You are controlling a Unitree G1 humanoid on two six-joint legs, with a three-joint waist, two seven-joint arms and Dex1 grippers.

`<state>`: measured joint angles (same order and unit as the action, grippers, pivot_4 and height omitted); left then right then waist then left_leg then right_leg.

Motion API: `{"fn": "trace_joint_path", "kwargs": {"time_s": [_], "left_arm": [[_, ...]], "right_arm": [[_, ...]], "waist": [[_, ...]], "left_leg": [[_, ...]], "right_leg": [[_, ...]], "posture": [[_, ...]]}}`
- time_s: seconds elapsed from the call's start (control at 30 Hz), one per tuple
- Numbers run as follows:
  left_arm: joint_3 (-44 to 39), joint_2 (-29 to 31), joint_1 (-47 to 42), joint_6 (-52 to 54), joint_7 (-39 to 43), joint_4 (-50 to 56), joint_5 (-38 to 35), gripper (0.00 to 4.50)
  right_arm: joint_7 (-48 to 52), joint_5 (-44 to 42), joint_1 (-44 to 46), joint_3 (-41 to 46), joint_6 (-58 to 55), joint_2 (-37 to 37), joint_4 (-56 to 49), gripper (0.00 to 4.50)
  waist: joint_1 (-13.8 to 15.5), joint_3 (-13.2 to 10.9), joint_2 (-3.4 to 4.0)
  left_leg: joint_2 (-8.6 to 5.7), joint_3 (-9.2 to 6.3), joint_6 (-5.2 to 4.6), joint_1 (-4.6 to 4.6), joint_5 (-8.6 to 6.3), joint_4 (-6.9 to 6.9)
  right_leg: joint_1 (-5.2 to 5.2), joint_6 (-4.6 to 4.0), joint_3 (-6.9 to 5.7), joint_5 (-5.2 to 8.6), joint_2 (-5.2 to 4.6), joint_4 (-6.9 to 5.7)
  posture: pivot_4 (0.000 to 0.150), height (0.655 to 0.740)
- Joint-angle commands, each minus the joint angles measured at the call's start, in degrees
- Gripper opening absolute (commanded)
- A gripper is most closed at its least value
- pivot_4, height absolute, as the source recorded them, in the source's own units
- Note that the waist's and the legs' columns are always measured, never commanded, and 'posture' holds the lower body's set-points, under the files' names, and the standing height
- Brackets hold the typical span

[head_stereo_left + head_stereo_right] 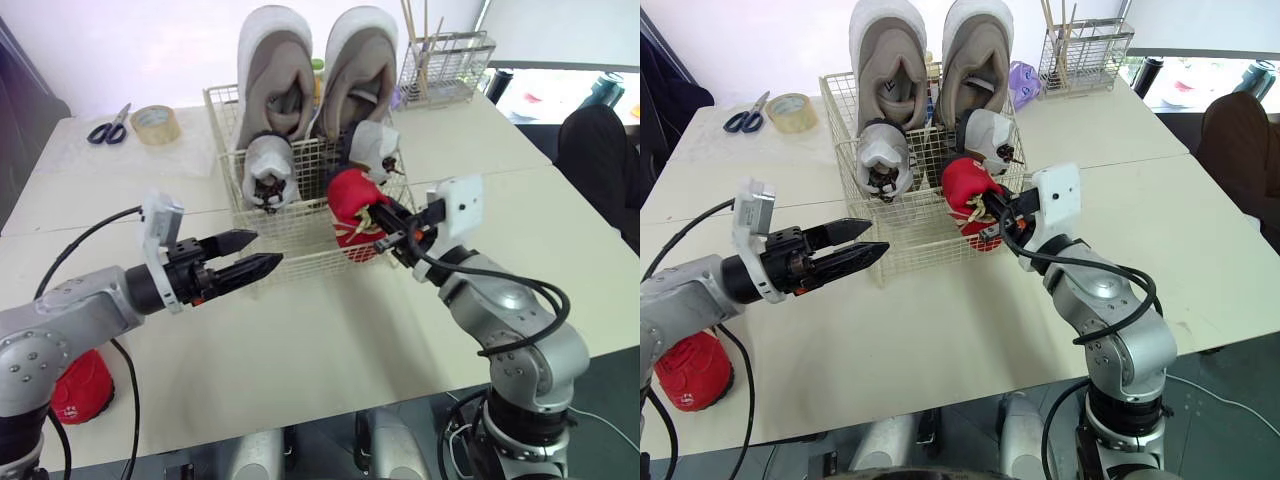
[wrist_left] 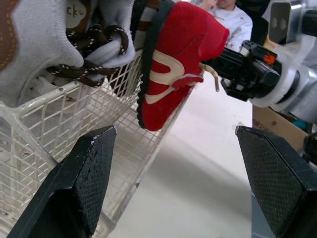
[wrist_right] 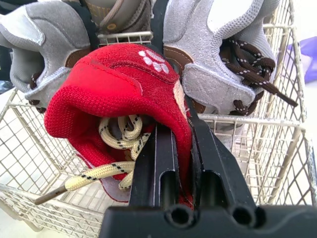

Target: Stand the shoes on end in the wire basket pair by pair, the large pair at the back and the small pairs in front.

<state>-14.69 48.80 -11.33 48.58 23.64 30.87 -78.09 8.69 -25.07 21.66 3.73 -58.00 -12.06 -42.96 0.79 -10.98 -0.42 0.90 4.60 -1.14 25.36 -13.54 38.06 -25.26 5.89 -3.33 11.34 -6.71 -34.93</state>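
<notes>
Wire basket [image 1: 296, 232] sits centre frame on pale table [image 1: 330, 340]. Large grey pair [image 1: 272, 75] stands on end along the basket's back. Small grey pair [image 1: 268, 170] stands just in front of them, laces showing.

Right gripper [image 1: 382, 222], centre-right of frame: jaws closed on the collar of a small red shoe [image 1: 352, 205], one finger inside the opening, one outside. The shoe is held at the basket's front right corner, touching the right-hand small grey shoe. Cannot tell if it is inside the wire wall or against it.

Left gripper [image 1: 262, 250], left of centre: jaws apart, empty, just before the basket's front wall.

Second red shoe [image 1: 82, 388] lies lower left, beside the left arm. Scissors [image 1: 108, 125] and tape roll [image 1: 155, 123] upper left. Wire holder with sticks [image 1: 445, 65] upper right.
</notes>
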Motion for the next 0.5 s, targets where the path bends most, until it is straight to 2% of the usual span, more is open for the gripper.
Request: {"fn": "trace_joint_path", "kwargs": {"time_s": [0.03,0.1,0.23,0.4,0.5], "left_arm": [[-0.3,-0.2,-1.1,0.0,0.7,0.2,0.5,4.02],[-0.4,-0.2,-1.2,0.3,0.7,0.0,0.5,4.02],[-1.4,0.6,-0.8,1.3,0.5,-0.6,0.1,4.02],[-2.7,1.5,-0.9,2.5,-1.0,-1.1,0.2,4.02],[-3.6,2.1,-1.5,3.0,-2.4,-2.3,-0.2,4.02]], "right_arm": [[-0.3,0.2,-0.7,0.9,0.0,-1.6,-0.6,0.86],[0.6,0.3,-0.8,1.1,0.4,-3.2,0.0,1.64],[5.8,-2.2,-0.8,2.8,1.4,-8.2,0.5,3.77],[15.9,-10.2,-1.6,9.1,2.9,-15.2,0.3,3.77],[20.5,-11.9,-2.5,12.0,5.0,-19.8,2.6,3.77]], "waist": [[-0.1,0.0,-0.01],[-0.2,0.0,-0.01],[-0.2,0.0,-0.02],[-0.1,0.0,-0.02],[-0.1,0.0,-0.04]], "left_leg": [[0.00,-0.01,0.00,0.00,0.00,0.00],[0.01,-0.02,0.00,-0.01,0.00,0.00],[0.02,-0.04,0.00,-0.03,0.00,0.00],[0.03,-0.08,-0.02,-0.02,0.00,0.00],[0.03,-0.09,-0.03,-0.03,-0.01,0.00]], "right_leg": [[0.01,0.00,0.00,0.00,0.00,0.01],[0.00,0.00,0.00,0.00,0.00,0.01],[0.00,0.00,0.00,0.00,0.00,0.01],[0.00,0.00,0.01,0.01,0.00,0.02],[0.02,0.00,0.02,0.01,0.00,0.05]], "posture": [[0.150,0.7400],[0.150,0.7400],[0.150,0.7400],[0.150,0.7400],[0.150,0.7400]]}}
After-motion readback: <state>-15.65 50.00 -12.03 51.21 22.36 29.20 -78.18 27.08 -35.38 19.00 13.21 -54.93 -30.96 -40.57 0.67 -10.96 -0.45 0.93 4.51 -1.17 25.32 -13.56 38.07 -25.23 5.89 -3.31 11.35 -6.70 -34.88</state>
